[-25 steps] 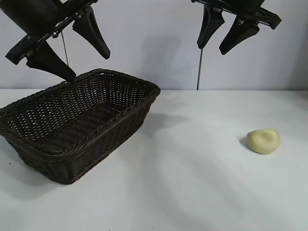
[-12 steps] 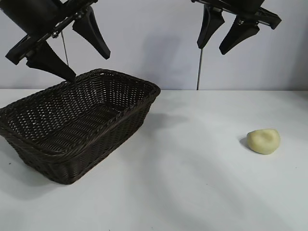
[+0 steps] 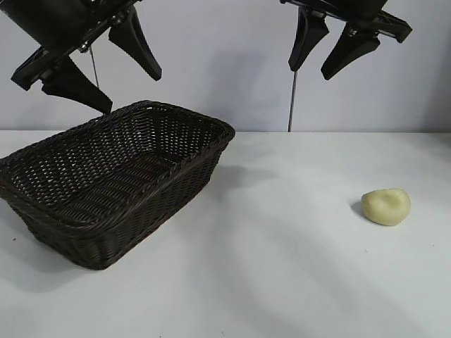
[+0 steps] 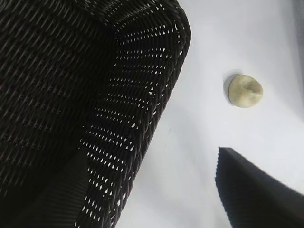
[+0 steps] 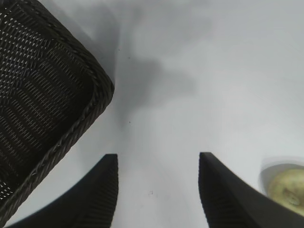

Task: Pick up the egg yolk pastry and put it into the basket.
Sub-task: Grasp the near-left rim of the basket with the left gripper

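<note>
From my station, the only shift I see is at my left claw [image 3: 99, 60], high above the basket's [image 3: 176, 165] far left rim: its finger tips now sit a touch higher than a moment ago, a slight tilt of the claw, with its jaws spread as wide as before.

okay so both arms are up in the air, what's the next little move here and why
Probably lower the right gripper toward the pastry. It hangs open and empty, high above the table, nearer the pastry than the left gripper, which is over the basket. The pastry lies alone, outside the basket.
</note>
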{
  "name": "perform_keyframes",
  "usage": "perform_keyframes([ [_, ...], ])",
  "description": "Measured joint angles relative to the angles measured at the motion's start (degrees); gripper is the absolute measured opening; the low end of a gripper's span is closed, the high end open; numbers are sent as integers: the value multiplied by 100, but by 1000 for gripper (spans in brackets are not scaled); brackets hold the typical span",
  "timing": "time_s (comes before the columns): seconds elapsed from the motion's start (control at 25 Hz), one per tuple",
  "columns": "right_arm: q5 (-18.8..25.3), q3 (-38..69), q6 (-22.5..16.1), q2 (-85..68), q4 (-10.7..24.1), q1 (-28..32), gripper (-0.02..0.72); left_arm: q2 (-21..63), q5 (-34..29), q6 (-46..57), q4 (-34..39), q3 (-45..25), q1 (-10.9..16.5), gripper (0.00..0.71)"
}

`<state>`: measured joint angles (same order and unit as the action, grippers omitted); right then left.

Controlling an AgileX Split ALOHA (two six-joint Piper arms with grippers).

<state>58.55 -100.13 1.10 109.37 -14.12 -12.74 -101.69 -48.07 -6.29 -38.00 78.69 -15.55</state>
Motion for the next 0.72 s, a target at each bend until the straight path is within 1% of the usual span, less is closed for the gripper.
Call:
perform_keyframes([
  [0.16,-20,0,0,0,0,0,381,0,-46,56,0,0,50,542],
  [0.36,-58,0,0,0,0,0,381,170,-155,551,235,0,323,542],
  [0.48,-65,0,0,0,0,0,381,382,-280,948,654,0,438,542],
  [0.6,-69,0,0,0,0,0,381,605,-518,1452,1242,-13,445,542],
  [0.72,-69,0,0,0,0,0,381,867,-651,1971,1681,-183,445,542],
])
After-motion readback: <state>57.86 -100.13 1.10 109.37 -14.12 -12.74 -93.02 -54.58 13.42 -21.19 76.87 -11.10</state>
